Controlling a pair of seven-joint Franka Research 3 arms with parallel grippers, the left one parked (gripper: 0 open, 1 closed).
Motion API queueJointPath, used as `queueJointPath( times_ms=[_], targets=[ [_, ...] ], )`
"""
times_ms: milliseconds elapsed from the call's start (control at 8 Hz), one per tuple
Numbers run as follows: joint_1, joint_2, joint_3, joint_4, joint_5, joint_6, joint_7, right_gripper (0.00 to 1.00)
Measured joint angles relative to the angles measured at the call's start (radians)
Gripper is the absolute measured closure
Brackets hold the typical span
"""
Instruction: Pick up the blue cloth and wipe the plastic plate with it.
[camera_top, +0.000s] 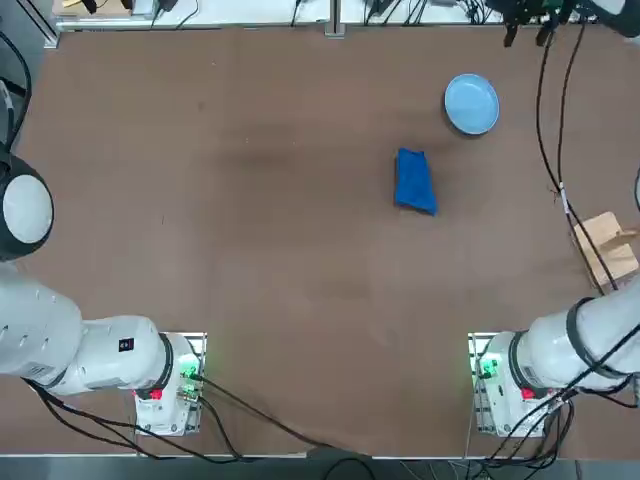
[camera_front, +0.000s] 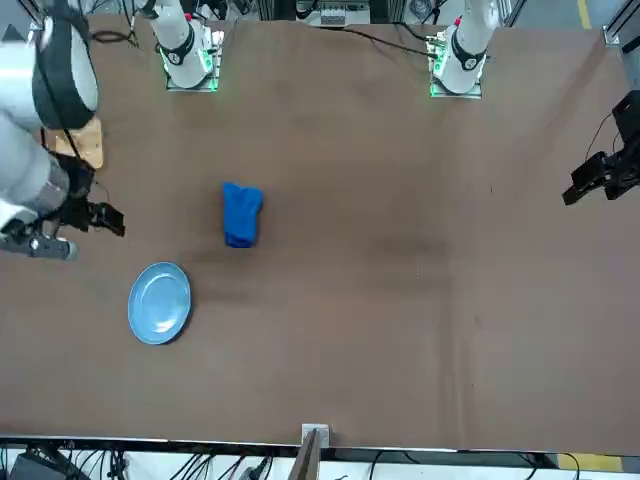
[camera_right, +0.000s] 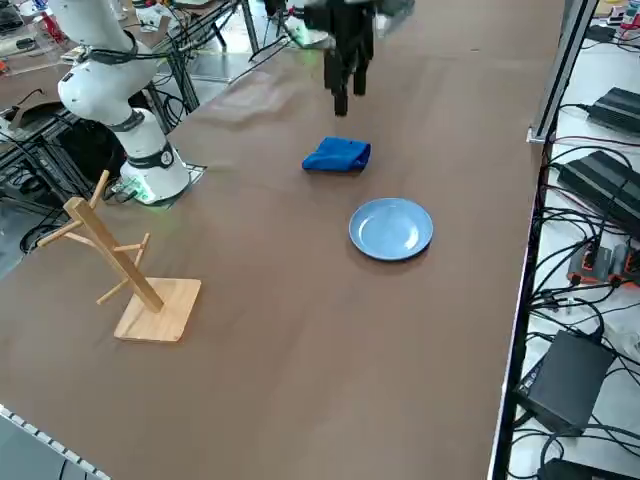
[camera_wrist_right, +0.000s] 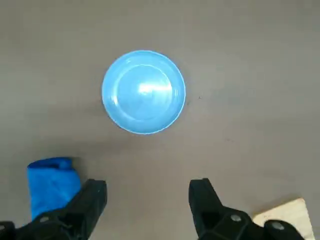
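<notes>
And there's the blue cloth (camera_front: 241, 214) folded on the table (camera_front: 380, 260), the light-blue plastic plate (camera_front: 159, 303) near it, right hand (camera_front: 118, 222) hanging above the table!

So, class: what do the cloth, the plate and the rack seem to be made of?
Cloth: soft, matte fabric, by its folds.
Plate: probably glossy plastic; it throws a bright highlight.
Rack: likely pale wood with a dull finish, by its tan colour.

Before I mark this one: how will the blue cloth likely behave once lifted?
The blue cloth will probably sag or unfold, since it lies loosely folded. It looks light, being small, soft fabric, and seems unlikely to roll, resting fairly flat.
</notes>
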Motion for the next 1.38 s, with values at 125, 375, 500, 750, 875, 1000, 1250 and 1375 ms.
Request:
queueJointPath(
  times_ms=[125, 375, 500, 750, 875, 1000, 1250, 1375],
  targets=[
    [-0.002, -0.057, 0.002, -0.001, 0.000, -0.006, 0.001, 0.00],
    [-0.009, -0.129, 0.002, -0.001, 0.007, -0.046, 0.001, 0.00],
    [-0.010, -0.139, 0.002, 0.003, 0.009, -0.097, 0.001, 0.00],
    [-0.010, -0.140, 0.002, 0.023, 0.028, -0.162, 0.008, 0.00],
    [-0.010, -0.141, -0.003, 0.028, 0.047, -0.167, 0.015, 0.00],
    [-0.010, -0.143, -0.021, 0.029, 0.071, -0.168, 0.016, 0.00],
    [-0.011, -0.142, -0.051, 0.029, 0.094, -0.168, 0.016, 0.00],
    [-0.010, -0.141, -0.051, 0.029, 0.098, -0.168, 0.016, 0.00]
  ],
)
